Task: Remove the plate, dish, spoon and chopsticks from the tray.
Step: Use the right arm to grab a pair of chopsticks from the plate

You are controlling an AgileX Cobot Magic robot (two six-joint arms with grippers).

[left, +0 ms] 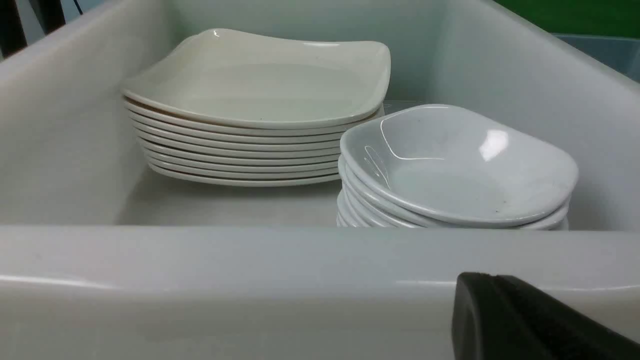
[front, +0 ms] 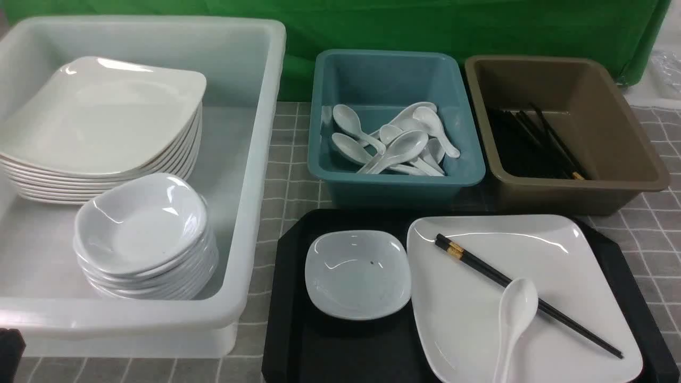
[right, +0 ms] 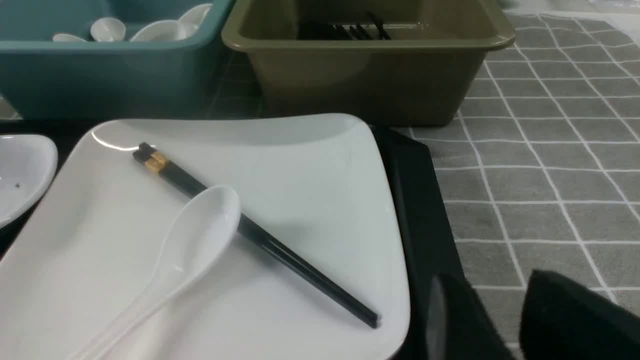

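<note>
Checked cloth (right: 550, 165) is showing beyond the right gripper (right: 492, 300), jaws apart, near the plate (right: 300, 200); only front view is showing the whole dish (front: 356, 276).

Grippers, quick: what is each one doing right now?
Left gripper: closed, holding nothing.
Right gripper: open, holding nothing.

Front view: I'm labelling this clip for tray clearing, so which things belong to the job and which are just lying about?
On the job: tray; plate; dish; spoon and chopsticks, both lying on the plate.
Also on the job, for putting the things away: white tub with stacked plates and stacked dishes; teal bin of loose spoons; brown bin of spare chopsticks.
Just lying about: checked cloth.
</note>
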